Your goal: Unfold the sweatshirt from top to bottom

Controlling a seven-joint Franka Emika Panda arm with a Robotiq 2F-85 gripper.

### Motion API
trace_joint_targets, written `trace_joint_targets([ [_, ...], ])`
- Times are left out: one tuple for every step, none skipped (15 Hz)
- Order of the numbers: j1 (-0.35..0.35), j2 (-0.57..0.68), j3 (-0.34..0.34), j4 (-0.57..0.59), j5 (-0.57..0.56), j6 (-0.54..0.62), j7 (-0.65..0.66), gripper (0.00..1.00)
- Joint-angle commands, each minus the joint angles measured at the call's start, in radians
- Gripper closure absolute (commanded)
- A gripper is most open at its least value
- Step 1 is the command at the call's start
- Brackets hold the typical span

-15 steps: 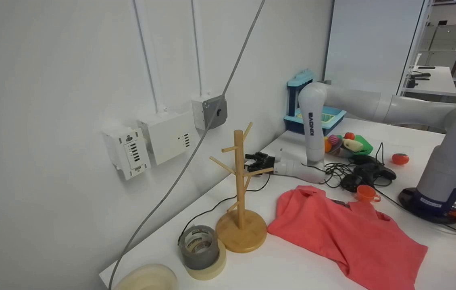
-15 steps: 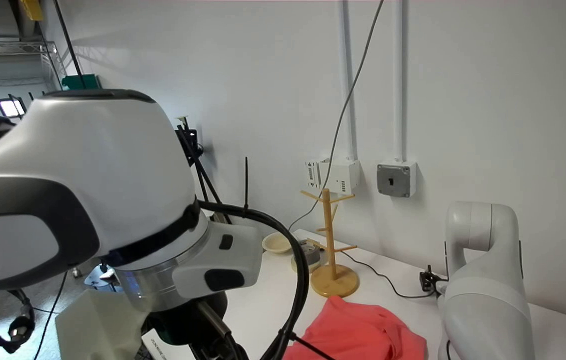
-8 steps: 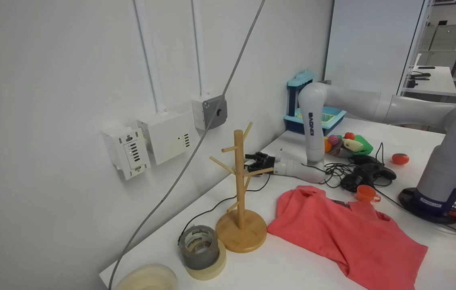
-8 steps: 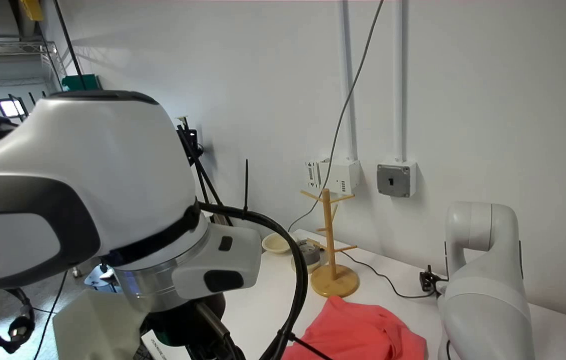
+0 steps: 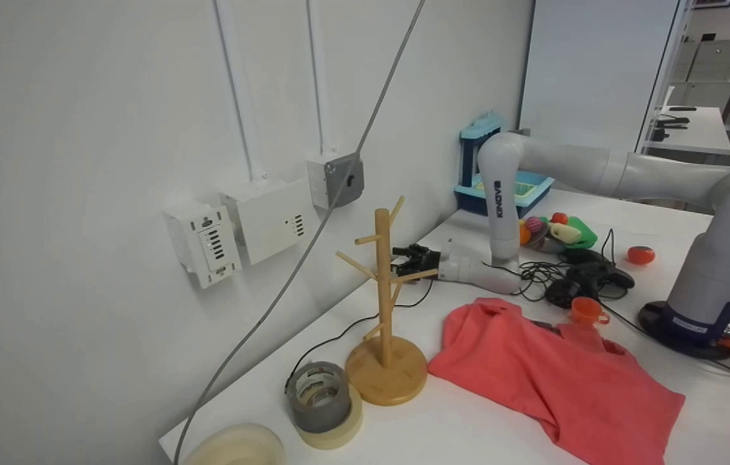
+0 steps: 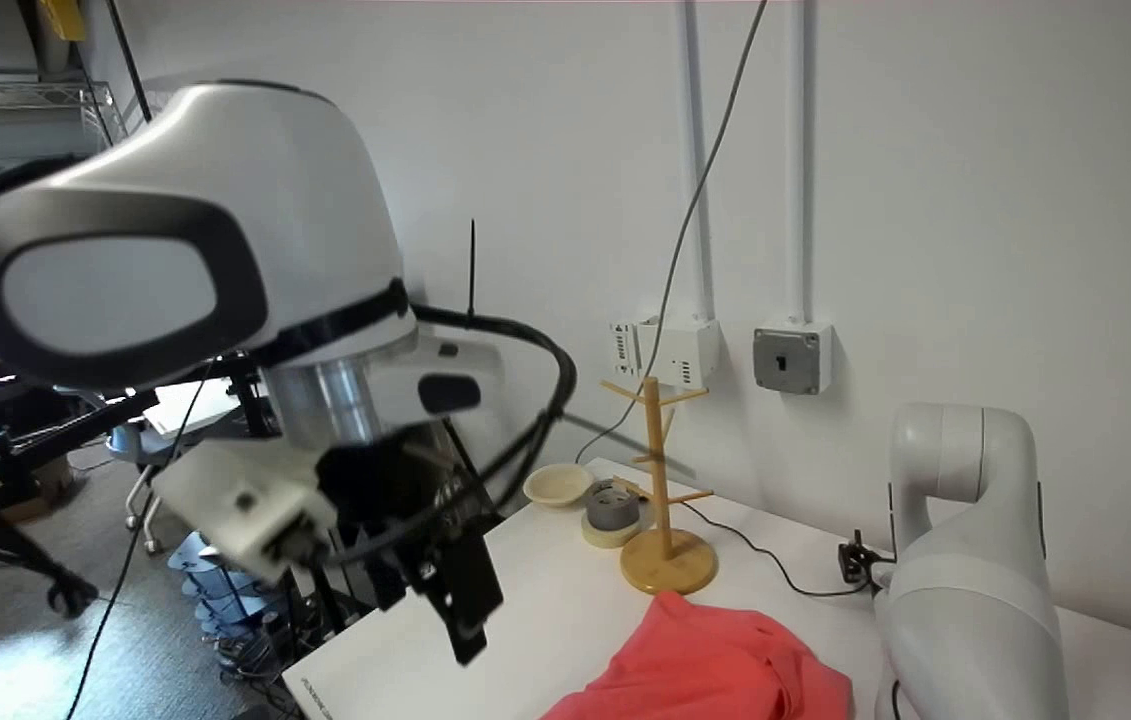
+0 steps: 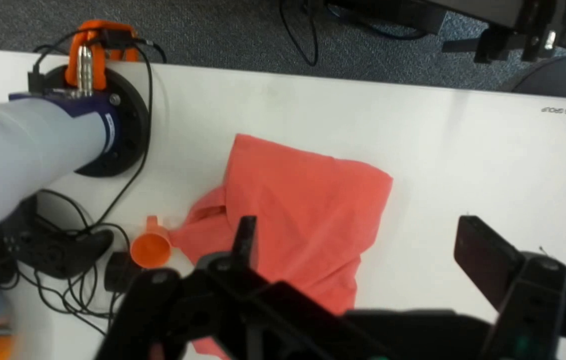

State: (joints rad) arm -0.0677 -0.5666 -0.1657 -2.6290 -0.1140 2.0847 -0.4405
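Wrist view: sweatshirt [image 7: 303, 215] is lying rumpled mid-frame, claw [image 7: 358, 235] is being held wide with nothing pinched. Probably the first grab is being set up, so next a top edge is needing to be caught.

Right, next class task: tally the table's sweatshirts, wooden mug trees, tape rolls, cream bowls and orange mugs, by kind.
Sweatshirt: 1
Wooden mug tree: 1
Grey tape roll and beige tape roll: 2
Cream bowl: 1
Orange mug: 1
Total: 6
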Motion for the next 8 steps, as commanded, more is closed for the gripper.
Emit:
trace_joint_targets([
  [0.094, 0.080, 0.112, 0.185, 0.046, -0.115, 0.123, 0.00],
  [0.107, 0.110, 0.146, 0.236, 0.054, -0.119, 0.185, 0.00],
  [0.089, 0.030, 0.104, 0.123, 0.027, -0.070, 0.124, 0.00],
  [0.103, 0.043, 0.126, 0.151, 0.028, -0.076, 0.150, 0.00],
  [0.105, 0.046, 0.129, 0.149, 0.028, -0.076, 0.151, 0.00],
  [0.103, 0.046, 0.124, 0.141, 0.027, -0.076, 0.150, 0.00],
  [0.100, 0.045, 0.114, 0.135, 0.028, -0.076, 0.147, 0.00],
  [0.097, 0.044, 0.106, 0.132, 0.028, -0.076, 0.142, 0.00],
])
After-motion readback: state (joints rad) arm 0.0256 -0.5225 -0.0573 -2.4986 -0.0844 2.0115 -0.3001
